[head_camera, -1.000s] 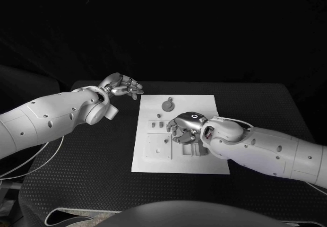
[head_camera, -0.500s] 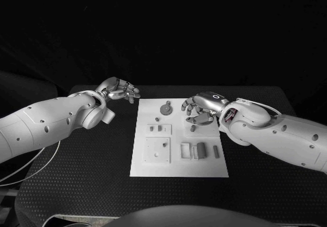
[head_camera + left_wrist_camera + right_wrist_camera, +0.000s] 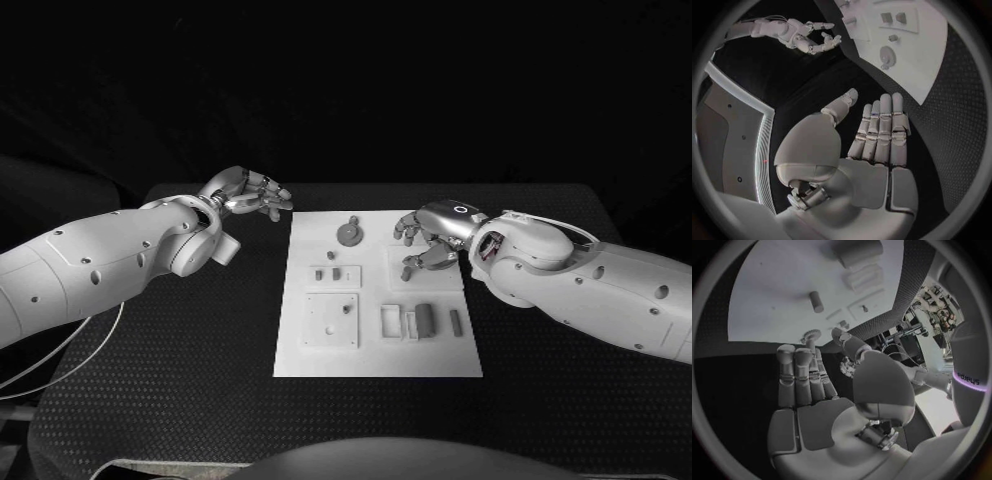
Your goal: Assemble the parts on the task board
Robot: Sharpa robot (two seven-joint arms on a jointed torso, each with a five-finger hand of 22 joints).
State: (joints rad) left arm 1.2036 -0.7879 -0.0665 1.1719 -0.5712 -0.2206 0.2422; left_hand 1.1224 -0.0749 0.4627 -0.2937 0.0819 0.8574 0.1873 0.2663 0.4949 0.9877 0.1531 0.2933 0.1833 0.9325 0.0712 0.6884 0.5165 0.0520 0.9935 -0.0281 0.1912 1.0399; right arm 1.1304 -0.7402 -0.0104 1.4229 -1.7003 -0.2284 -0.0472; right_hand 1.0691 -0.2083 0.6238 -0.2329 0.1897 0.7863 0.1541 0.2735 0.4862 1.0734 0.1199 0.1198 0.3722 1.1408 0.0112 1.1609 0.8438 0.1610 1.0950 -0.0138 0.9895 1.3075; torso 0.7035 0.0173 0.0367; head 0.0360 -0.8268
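Over task board (image 3: 378, 350), right hand (image 3: 431, 237) shifted to the right.

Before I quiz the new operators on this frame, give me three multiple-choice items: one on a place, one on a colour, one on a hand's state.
1. Where does the left hand hover?
A. over the table beside the board's far left corner
B. over the board's near edge
C. on the round part

2. What colour is the task board?
A. black
B. white
C. red

3. What is the right hand holding?
A. the round part
B. a long part
C. nothing

Answers: 1 A, it hangs off the board over the black table. 2 B, a white plate on black. 3 C, its fingers are spread and bare in the right wrist view.
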